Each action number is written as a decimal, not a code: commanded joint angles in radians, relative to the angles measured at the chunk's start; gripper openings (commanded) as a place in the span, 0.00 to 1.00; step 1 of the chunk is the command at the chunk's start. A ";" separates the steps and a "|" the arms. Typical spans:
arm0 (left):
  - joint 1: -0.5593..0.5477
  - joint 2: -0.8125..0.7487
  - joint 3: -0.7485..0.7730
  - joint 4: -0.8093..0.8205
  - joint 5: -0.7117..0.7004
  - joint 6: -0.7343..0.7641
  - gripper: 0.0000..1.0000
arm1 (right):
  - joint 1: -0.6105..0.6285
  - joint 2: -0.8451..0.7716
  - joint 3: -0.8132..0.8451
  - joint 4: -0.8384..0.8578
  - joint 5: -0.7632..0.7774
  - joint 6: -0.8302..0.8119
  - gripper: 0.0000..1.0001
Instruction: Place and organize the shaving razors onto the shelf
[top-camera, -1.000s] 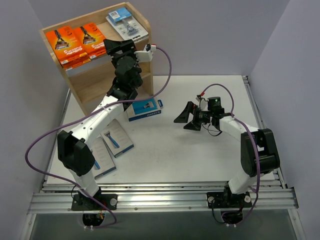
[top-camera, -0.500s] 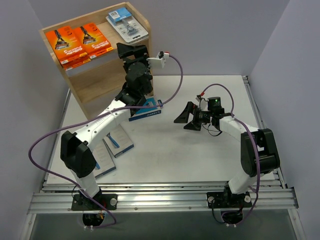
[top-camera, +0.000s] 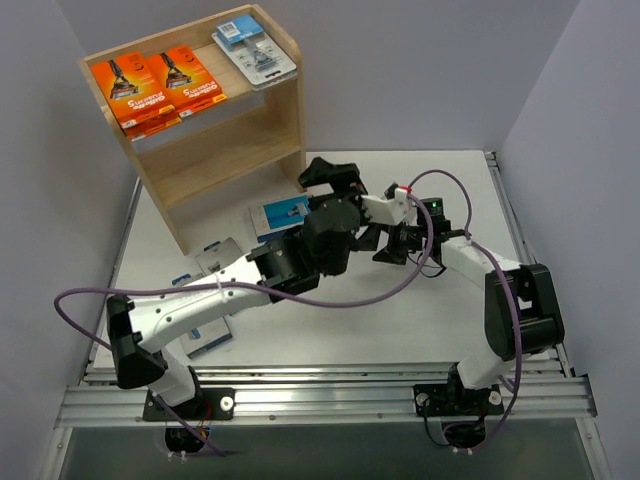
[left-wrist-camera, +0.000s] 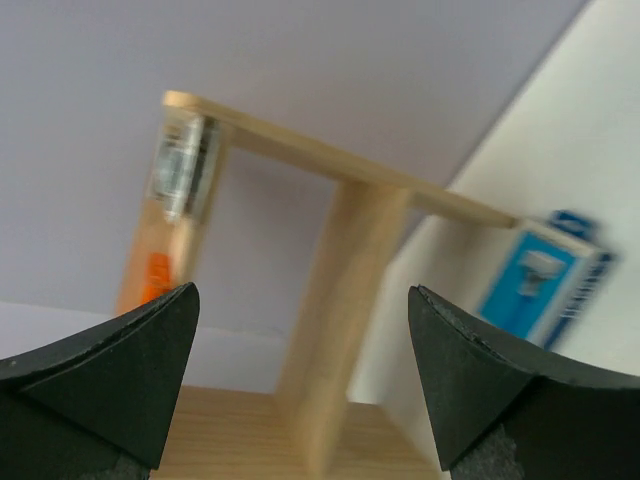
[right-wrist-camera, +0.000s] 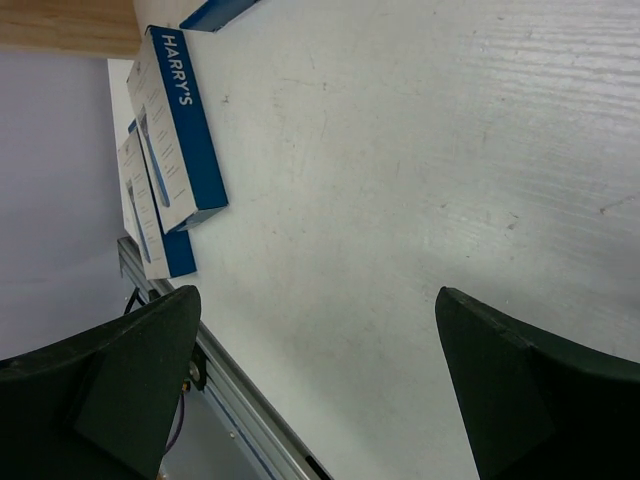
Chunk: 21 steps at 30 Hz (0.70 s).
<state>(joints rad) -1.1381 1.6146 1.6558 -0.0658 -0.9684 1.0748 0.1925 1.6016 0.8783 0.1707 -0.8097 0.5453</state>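
Grey-and-blue razor box (top-camera: 280, 213) lies near the left gripper (top-camera: 330, 174), untouched

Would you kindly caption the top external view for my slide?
Two orange boxes and blister pack top the shelf; open left tool beside blue box.

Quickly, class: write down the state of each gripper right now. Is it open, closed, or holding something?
Left gripper: open, nothing between its fingers.
Right gripper: open, nothing between its fingers.
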 joint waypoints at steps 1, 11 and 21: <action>-0.074 -0.136 -0.024 -0.303 0.049 -0.510 0.94 | 0.018 -0.068 -0.031 0.013 0.066 -0.019 1.00; -0.135 -0.669 -0.582 -0.293 0.344 -1.079 0.99 | 0.091 -0.130 -0.091 0.118 0.162 0.044 1.00; -0.124 -0.901 -0.784 -0.255 0.356 -1.096 0.94 | 0.042 0.046 0.025 0.319 0.247 0.212 1.00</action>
<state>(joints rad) -1.2694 0.7387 0.9028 -0.3817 -0.6331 -0.0017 0.2405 1.5730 0.8143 0.3698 -0.5816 0.6895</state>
